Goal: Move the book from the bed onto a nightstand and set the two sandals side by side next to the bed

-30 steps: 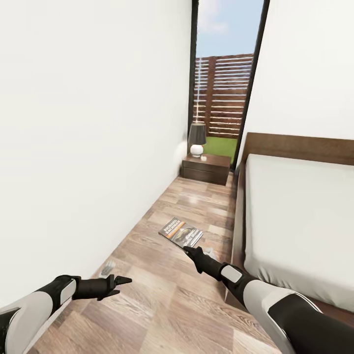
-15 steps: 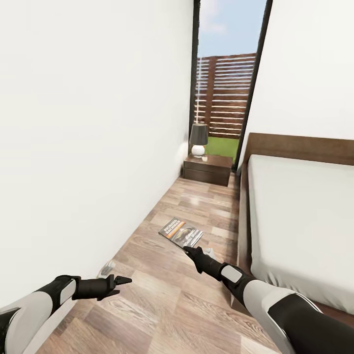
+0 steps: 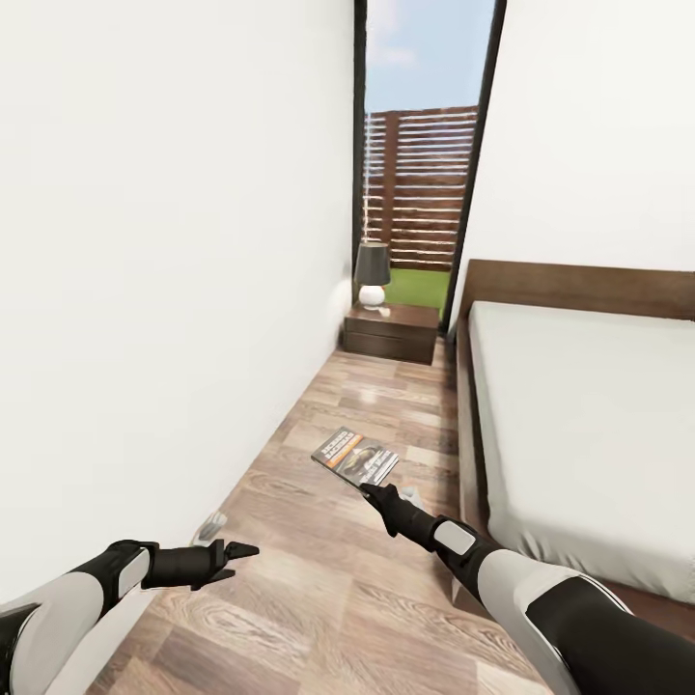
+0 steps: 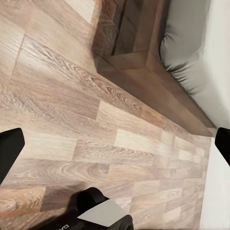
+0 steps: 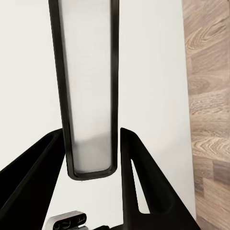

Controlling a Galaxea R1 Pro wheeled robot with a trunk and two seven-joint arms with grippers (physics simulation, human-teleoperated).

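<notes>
The book is held pinched in the right gripper; it should be kept level until the far nightstand is reached. The left gripper is spread.

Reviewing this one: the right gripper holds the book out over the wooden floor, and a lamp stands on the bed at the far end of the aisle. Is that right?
Not quite. In the head view the lamp stands on the nightstand, not on the bed. The rest holds: the right gripper holds the book by its near edge, out over the wooden floor.
</notes>
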